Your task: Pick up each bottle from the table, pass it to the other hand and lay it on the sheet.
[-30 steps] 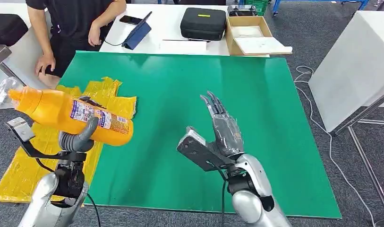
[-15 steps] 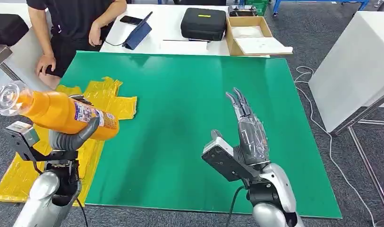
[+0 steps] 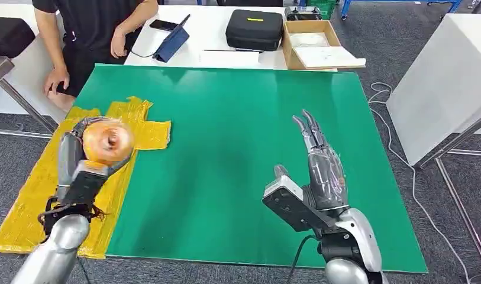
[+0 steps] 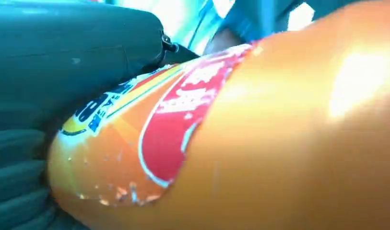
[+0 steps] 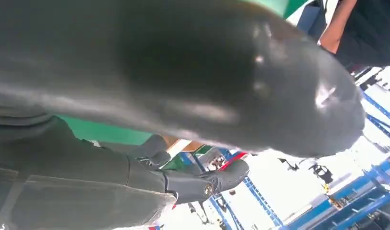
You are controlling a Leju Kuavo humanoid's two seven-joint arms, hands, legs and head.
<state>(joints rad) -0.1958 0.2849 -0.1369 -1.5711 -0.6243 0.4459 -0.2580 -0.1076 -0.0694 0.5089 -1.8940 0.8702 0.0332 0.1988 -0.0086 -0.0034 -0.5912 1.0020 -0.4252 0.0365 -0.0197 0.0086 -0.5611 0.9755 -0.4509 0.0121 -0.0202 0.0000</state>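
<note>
The left hand [image 3: 84, 155] grips the orange bottle [image 3: 107, 141] above the yellow sheet [image 3: 25, 201], near the left edge of the green table [image 3: 226, 154]. In the head view the bottle points end-on at the camera, so it shows as a round orange disc; the fingers wrap around its body from behind and beside it. The picture is blurred there, and which end faces the camera I cannot tell. The left wrist view shows the bottle [image 4: 260, 134] close up — glossy orange with a red, white and blue label — pressed against the grey thumb [image 4: 73, 52] and the ribbed cover.

The right hand [image 3: 320, 168] is raised over the green table, well apart from the bottle, its fingers straight, lying close beside one another and pointing away from the robot; it holds nothing. The right wrist view shows a dark, blurred finger [image 5: 193, 72] close to the lens and another dark finger [image 5: 202, 184] stretched out.

The yellow sheet is crumpled, lying on the table along its left edge. A person [image 3: 90, 23] in a dark top sits at the far left corner — one hand [image 3: 57, 78] rests at the table's edge. Behind, on a white table, stand a black case [image 3: 254, 28], a cardboard box [image 3: 315, 44], a phone [image 3: 164, 25] and a tablet [image 3: 173, 41].
</note>
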